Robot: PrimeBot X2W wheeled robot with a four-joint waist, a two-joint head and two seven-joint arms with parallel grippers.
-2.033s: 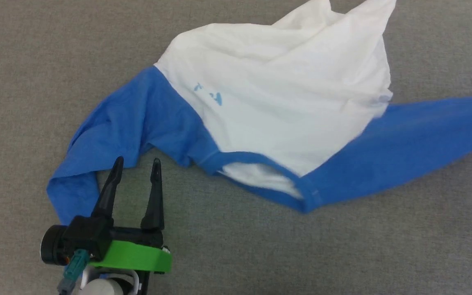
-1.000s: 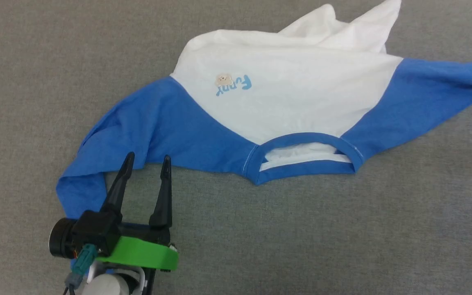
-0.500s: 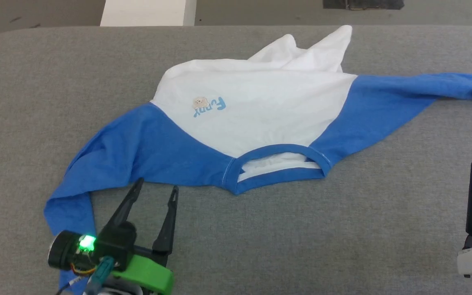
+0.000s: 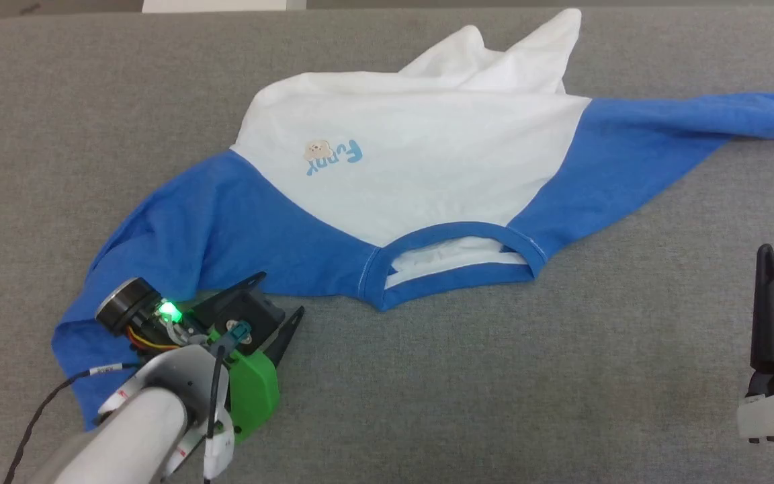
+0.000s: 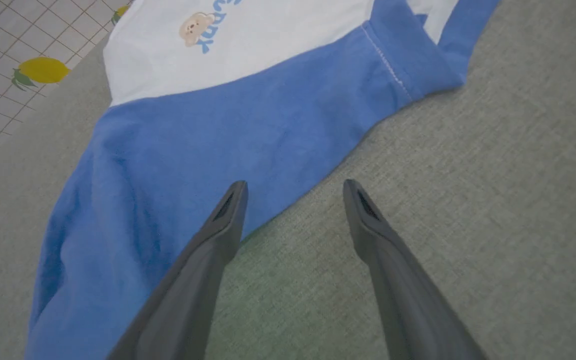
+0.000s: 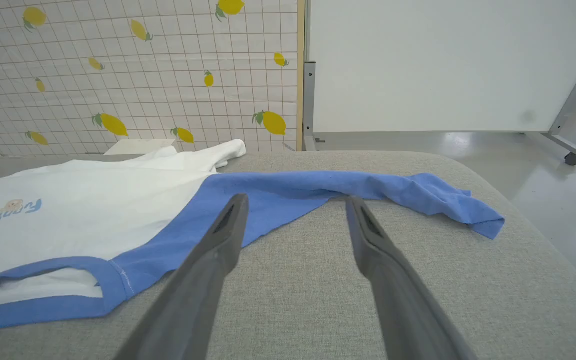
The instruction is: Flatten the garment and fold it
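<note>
**Flattening stage, both arms free.** The garment (image 4: pixel 427 161), a white T-shirt with blue sleeves and a small chest patch (image 4: pixel 330 156), lies chest-up and loose on the grey padded surface (image 4: pixel 494 403), inside nothing. Its neckband (image 4: pixel 454 282) is nearest the robot. The white hem (image 4: pixel 508 60) is bunched up at the far side. The sleeve on the robot's left (image 4: pixel 179 235) bends back toward the robot, and the opposite sleeve (image 6: pixel 368 187) runs out to a crumpled cuff near the surface's edge.

The left gripper (image 5: pixel 294 184) has its fingers spread and holds nothing. One finger lies over the blue sleeve's edge and the other over bare surface; whether either touches the cloth cannot be told. The right gripper (image 6: pixel 295 198) also has its fingers spread and empty. It points at the far sleeve from just short of it.

The step in hand appears to be seizing the left sleeve. To do it well, straddle the edge, pinch both layers, then draw outward, low and slowly, so the body does not drag. The hem still wants spreading before any fold.
</note>
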